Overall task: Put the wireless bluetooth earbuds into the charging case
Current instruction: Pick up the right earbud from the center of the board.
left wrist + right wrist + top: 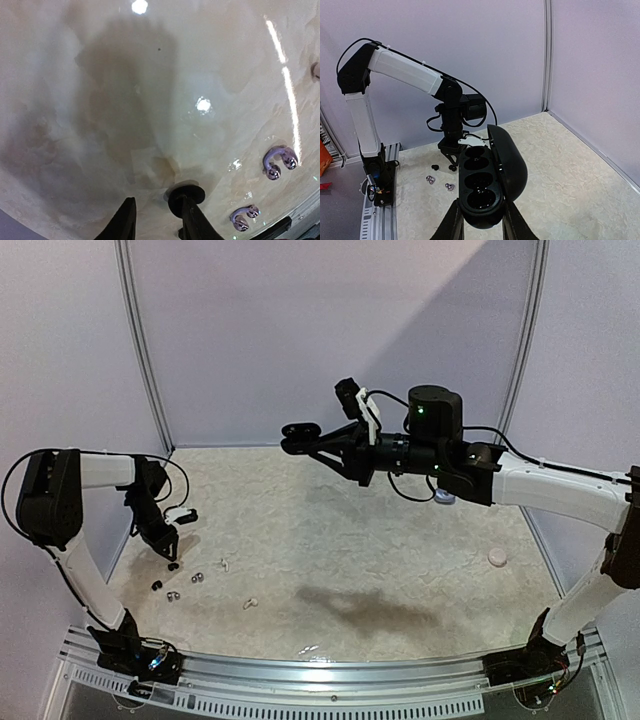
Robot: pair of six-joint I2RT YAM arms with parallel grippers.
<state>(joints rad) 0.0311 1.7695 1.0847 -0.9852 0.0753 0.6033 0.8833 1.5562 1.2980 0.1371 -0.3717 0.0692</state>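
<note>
My right gripper [322, 443] is raised high over the table's middle, shut on the black charging case [298, 433]. In the right wrist view the case [479, 182] sits between the fingers with its lid swung open to the right and its wells empty. My left gripper [168, 556] hangs low over the table at the left, jaws apart. One black earbud [186, 194] lies on the table against my right fingertip; the left finger is clear of it. Two silvery earbuds [280, 162] [243, 217] lie to the right. A second black earbud [156, 586] and two white ones [223, 564] [249, 603] lie nearby.
A small pale round disc [497, 557] lies on the table at the right. White walls with metal posts [145, 350] enclose the back and sides. The arm bases stand on a metal rail [330, 675] along the near edge.
</note>
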